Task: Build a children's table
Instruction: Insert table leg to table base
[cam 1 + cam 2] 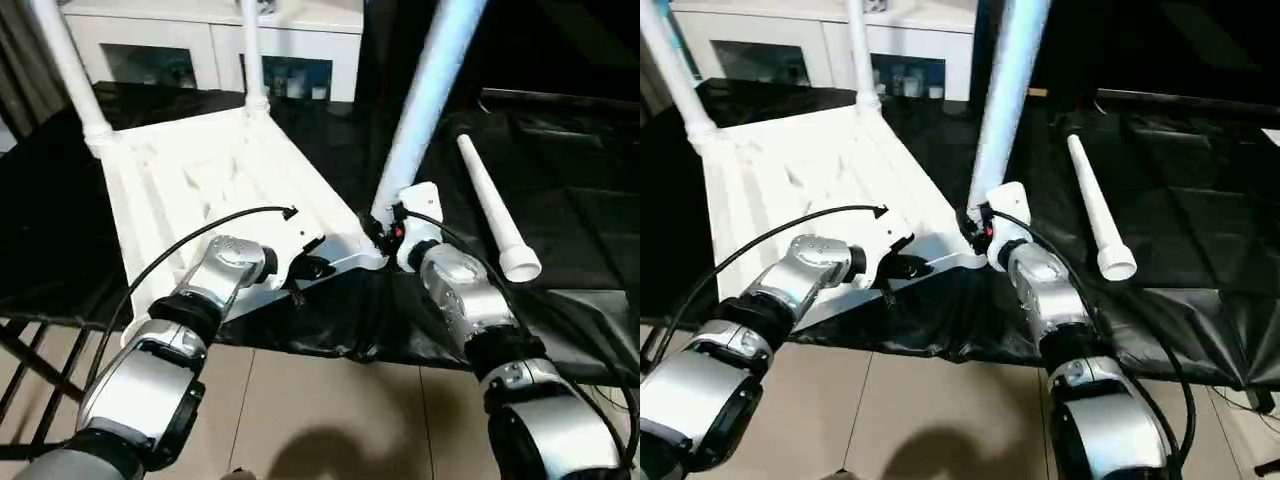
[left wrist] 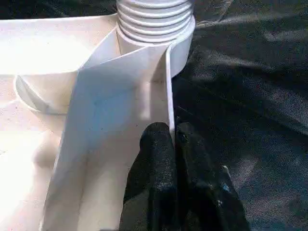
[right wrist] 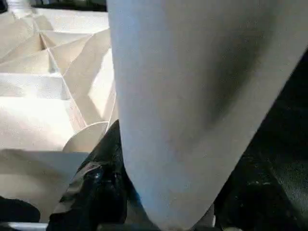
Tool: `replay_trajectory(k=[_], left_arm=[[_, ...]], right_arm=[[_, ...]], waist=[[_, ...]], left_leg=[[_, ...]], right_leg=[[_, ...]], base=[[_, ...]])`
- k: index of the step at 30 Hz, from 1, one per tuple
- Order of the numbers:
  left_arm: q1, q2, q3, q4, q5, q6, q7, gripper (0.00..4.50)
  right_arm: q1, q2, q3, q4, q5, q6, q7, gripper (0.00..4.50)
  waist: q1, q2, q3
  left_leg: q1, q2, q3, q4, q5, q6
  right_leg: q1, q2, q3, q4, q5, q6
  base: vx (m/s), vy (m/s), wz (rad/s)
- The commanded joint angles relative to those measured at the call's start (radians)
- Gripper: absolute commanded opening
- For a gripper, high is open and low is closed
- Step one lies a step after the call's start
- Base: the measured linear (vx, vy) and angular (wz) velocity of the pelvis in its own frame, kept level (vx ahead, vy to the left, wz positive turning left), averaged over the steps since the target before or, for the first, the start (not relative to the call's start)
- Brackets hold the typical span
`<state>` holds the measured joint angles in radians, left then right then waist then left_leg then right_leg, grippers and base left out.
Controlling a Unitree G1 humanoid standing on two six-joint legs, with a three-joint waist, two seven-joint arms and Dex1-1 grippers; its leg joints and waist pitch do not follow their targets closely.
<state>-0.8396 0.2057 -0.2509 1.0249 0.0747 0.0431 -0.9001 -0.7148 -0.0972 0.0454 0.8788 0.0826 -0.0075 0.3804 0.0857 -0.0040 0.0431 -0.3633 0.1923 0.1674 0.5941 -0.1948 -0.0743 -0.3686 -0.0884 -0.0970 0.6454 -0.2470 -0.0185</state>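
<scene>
White table top [image 1: 200,190], ribs up, at work table's [image 1: 560,150] near edge: left gripper [image 2: 171,139] pinches its rim; right gripper [image 1: 385,232] clasps an upright leg [image 1: 425,90].

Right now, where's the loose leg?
The loose leg lies flat on the black sheet, on the right, beyond the right gripper, apart from the tabletop.

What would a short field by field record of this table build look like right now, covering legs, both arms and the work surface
tabletop: children's table top lies ribbed side up on the black-sheeted work table
legs standing: two at the far corners, third leg at the near right corner
loose leg: fourth leg lying on the sheet, right of the top
left gripper: jaws shut on the top's near edge rib
right gripper: at the third leg's base; jaws unclear
</scene>
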Motion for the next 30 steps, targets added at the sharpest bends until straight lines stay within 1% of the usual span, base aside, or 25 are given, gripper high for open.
replay_trajectory(k=[1, 2, 3, 4, 5, 7, 8, 9, 10, 11, 13, 14, 15, 16, 17, 18, 19, 20, 21, 22, 23, 24, 25, 27, 30], left_arm=[[-0.017, -0.008, -0.009, -0.056, 0.004, -0.034, -0.019, 0.0], [-0.014, -0.006, -0.008, -0.059, 0.005, -0.038, -0.021, 0.0], [-0.01, -0.003, -0.01, -0.063, 0.005, -0.049, -0.031, 0.0], [-0.01, -0.003, -0.01, -0.063, 0.005, -0.049, -0.031, 0.0], [-0.006, 0.0, -0.01, -0.068, 0.006, -0.056, -0.04, 0.0], [-0.001, 0.004, -0.012, -0.076, 0.006, -0.069, -0.058, 0.0], [0.004, 0.009, -0.014, -0.087, 0.003, -0.08, -0.079, 0.0], [0.011, 0.016, -0.018, -0.1, 0.0, -0.085, -0.103, 0.0], [0.011, 0.016, -0.018, -0.1, 0.0, -0.085, -0.103, 0.0], [0.02, 0.024, -0.025, -0.114, -0.004, -0.096, -0.133, 0.0], [0.023, 0.027, -0.026, -0.118, -0.006, -0.101, -0.142, 0.0], [0.029, 0.032, -0.03, -0.124, -0.006, -0.108, -0.156, 0.0], [0.034, 0.038, -0.033, -0.13, -0.008, -0.11, -0.171, 0.0], [0.034, 0.039, -0.034, -0.131, -0.008, -0.11, -0.173, 0.0], [0.038, 0.044, -0.036, -0.135, -0.009, -0.113, -0.184, 0.0], [0.04, 0.048, -0.037, -0.137, -0.011, -0.115, -0.195, 0.0], [0.042, 0.052, -0.037, -0.138, -0.012, -0.117, -0.204, 0.0], [0.042, 0.054, -0.037, -0.138, -0.012, -0.118, -0.207, 0.0], [0.044, 0.059, -0.037, -0.136, -0.013, -0.13, -0.218, 0.0], [0.049, 0.071, -0.036, -0.141, -0.013, -0.146, -0.245, 0.0], [0.049, 0.071, -0.036, -0.141, -0.013, -0.146, -0.245, 0.0], [0.051, 0.079, -0.036, -0.143, -0.014, -0.156, -0.262, 0.0], [0.053, 0.084, -0.036, -0.144, -0.016, -0.16, -0.279, 0.0], [0.055, 0.09, -0.036, -0.145, -0.019, -0.162, -0.294, 0.0], [0.055, 0.104, -0.04, -0.14, -0.018, -0.178, -0.321, 0.0]], right_arm=[[0.042, 0.015, 0.042, 0.106, -0.029, 0.055, 0.017, 1.89], [0.035, 0.018, 0.034, 0.114, -0.025, 0.046, 0.024, 1.89], [0.029, 0.018, 0.032, 0.119, -0.026, 0.031, 0.031, 2.24], [0.029, 0.018, 0.032, 0.119, -0.026, 0.031, 0.031, 2.24], [0.025, 0.018, 0.028, 0.122, -0.028, 0.021, 0.041, 2.62], [0.021, 0.017, 0.022, 0.123, -0.027, 0.01, 0.047, 2.69], [0.016, 0.013, 0.019, 0.126, -0.027, 0.007, 0.054, 2.69], [0.01, 0.009, 0.015, 0.132, -0.025, 0.003, 0.064, 2.93], [0.01, 0.009, 0.015, 0.132, -0.025, 0.003, 0.064, 3.05], [0.004, 0.003, 0.015, 0.14, -0.026, -0.007, 0.077, 3.1], [0.002, 0.001, 0.018, 0.143, -0.029, -0.013, 0.081, 3.23], [-0.002, -0.003, 0.017, 0.147, -0.028, -0.019, 0.093, 3.38], [-0.004, -0.009, 0.016, 0.148, -0.024, -0.022, 0.11, 3.49], [-0.004, -0.01, 0.016, 0.148, -0.024, -0.023, 0.113, 3.54], [-0.005, -0.015, 0.017, 0.146, -0.024, -0.028, 0.126, 3.59], [-0.004, -0.021, 0.021, 0.142, -0.027, -0.034, 0.137, 3.59], [-0.002, -0.027, 0.024, 0.137, -0.027, -0.039, 0.155, 3.69], [-0.001, -0.029, 0.025, 0.135, -0.027, -0.041, 0.163, 3.92], [0.004, -0.036, 0.03, 0.122, -0.025, -0.049, 0.194, 3.96], [0.015, -0.051, 0.033, 0.096, -0.014, -0.062, 0.263, 3.96], [0.015, -0.051, 0.033, 0.096, -0.014, -0.062, 0.263, 3.96], [0.021, -0.061, 0.036, 0.078, -0.01, -0.069, 0.299, 3.96], [0.027, -0.07, 0.038, 0.065, -0.005, -0.074, 0.329, 3.96], [0.03, -0.077, 0.038, 0.057, -0.001, -0.081, 0.358, 3.96], [0.039, -0.096, 0.042, 0.037, 0.002, -0.102, 0.412, 3.96]], waist=[[0.001, 0.009, -0.05], [0.001, 0.008, -0.049], [-0.001, -0.005, -0.049], [0.002, 0.0, -0.049], [0.001, 0.003, -0.048], [0.001, 0.002, -0.048], [0.002, 0.002, -0.05], [0.002, 0.002, -0.052], [0.001, 0.002, -0.053], [0.003, 0.002, -0.055], [0.004, 0.003, -0.06], [0.004, 0.002, -0.064], [0.005, 0.005, -0.065], [0.006, 0.004, -0.066], [0.005, 0.003, -0.064], [0.006, 0.004, -0.064], [0.007, 0.004, -0.063], [0.008, 0.005, -0.063], [0.009, 0.004, -0.062], [0.009, 0.004, -0.063], [0.013, 0.003, -0.062], [0.013, 0.004, -0.062], [0.015, 0.01, -0.062], [0.017, 0.008, -0.062], [0.023, 0.009, -0.063]], left_leg=[[0.007, 0.047, -0.013, -0.08, -0.176, 0.024], [0.007, 0.048, -0.012, -0.081, -0.173, 0.024], [0.006, 0.048, -0.011, -0.081, -0.171, 0.028], [0.005, 0.048, -0.012, -0.082, -0.168, 0.029], [0.008, 0.049, -0.011, -0.082, -0.173, 0.027], [0.01, 0.049, -0.011, -0.082, -0.174, 0.026], [0.009, 0.05, -0.011, -0.081, -0.162, 0.028], [0.009, 0.051, -0.011, -0.081, -0.151, 0.03], [0.008, 0.05, -0.01, -0.078, -0.131, 0.039], [0.008, 0.049, -0.009, -0.076, -0.11, 0.048], [0.006, 0.048, -0.008, -0.07, -0.065, 0.066], [0.005, 0.046, -0.007, -0.064, -0.028, 0.084], [0.002, 0.045, -0.006, -0.062, -0.002, 0.102], [0.003, 0.046, -0.006, -0.06, 0.001, 0.109], [0.0, 0.046, -0.005, -0.06, -0.002, 0.121], [0.001, 0.047, -0.005, -0.059, -0.01, 0.123], [0.001, 0.047, -0.004, -0.06, -0.023, 0.124], [0.0, 0.048, -0.004, -0.06, -0.033, 0.123], [0.0, 0.048, -0.005, -0.06, -0.036, 0.12], [0.0, 0.049, -0.004, -0.06, -0.036, 0.12], [-0.001, 0.048, -0.004, -0.059, -0.038, 0.123], [-0.001, 0.049, -0.003, -0.059, -0.036, 0.125], [0.0, 0.051, -0.004, -0.059, -0.038, 0.126], [0.0, 0.05, -0.003, -0.058, -0.041, 0.128], [0.0, 0.051, -0.003, -0.057, -0.037, 0.124]], right_leg=[[0.043, -0.082, 0.067, -0.093, -0.057, -0.239], [0.042, -0.081, 0.068, -0.093, -0.054, -0.237], [0.043, -0.081, 0.068, -0.093, -0.053, -0.235], [0.044, -0.083, 0.068, -0.092, -0.067, -0.233], [0.04, -0.083, 0.069, -0.094, -0.073, -0.232], [0.04, -0.081, 0.07, -0.093, -0.059, -0.238], [0.042, -0.082, 0.07, -0.089, -0.031, -0.242], [0.042, -0.082, 0.07, -0.086, -0.012, -0.245], [0.041, -0.081, 0.07, -0.082, 0.026, -0.253], [0.042, -0.079, 0.069, -0.077, 0.065, -0.258], [0.043, -0.079, 0.068, -0.069, 0.138, -0.27], [0.042, -0.077, 0.068, -0.061, 0.206, -0.28], [0.041, -0.074, 0.065, -0.056, 0.252, -0.292], [0.04, -0.074, 0.064, -0.056, 0.267, -0.295], [0.042, -0.074, 0.063, -0.054, 0.278, -0.296], [0.041, -0.075, 0.063, -0.055, 0.271, -0.297], [0.041, -0.076, 0.063, -0.057, 0.252, -0.297], [0.042, -0.076, 0.062, -0.058, 0.235, -0.296], [0.043, -0.076, 0.063, -0.058, 0.228, -0.294], [0.043, -0.076, 0.062, -0.058, 0.225, -0.294], [0.044, -0.076, 0.062, -0.058, 0.224, -0.291], [0.043, -0.076, 0.062, -0.058, 0.226, -0.291], [0.042, -0.076, 0.062, -0.057, 0.224, -0.291], [0.041, -0.074, 0.062, -0.057, 0.225, -0.293], [0.041, -0.075, 0.061, -0.056, 0.222, -0.296]], base=[[0.0, 0.0, 0.0], [0.0, 0.0, 0.0], [0.0, 0.0, 0.0], [0.0, 0.0, 0.0], [0.0, 0.0, 0.0], [0.0, 0.0, 0.0], [0.0, 0.0, 0.0], [0.0, 0.0, 0.0], [0.0, 0.0, 0.0], [0.0, 0.0, 0.0], [0.0, 0.0, 0.0], [0.0, 0.0, 0.0], [0.0, 0.0, 0.0], [0.0, 0.0, 0.0], [0.0, 0.0, 0.0], [0.0, 0.0, 0.0], [0.0, 0.0, 0.0], [0.0, 0.0, 0.0], [0.0, 0.0, 0.0], [0.0, 0.0, 0.0], [0.0, 0.0, 0.0], [0.0, 0.0, 0.0], [0.0, 0.0, 0.0], [0.0, 0.0, 0.0], [0.0, 0.0, 0.0]])
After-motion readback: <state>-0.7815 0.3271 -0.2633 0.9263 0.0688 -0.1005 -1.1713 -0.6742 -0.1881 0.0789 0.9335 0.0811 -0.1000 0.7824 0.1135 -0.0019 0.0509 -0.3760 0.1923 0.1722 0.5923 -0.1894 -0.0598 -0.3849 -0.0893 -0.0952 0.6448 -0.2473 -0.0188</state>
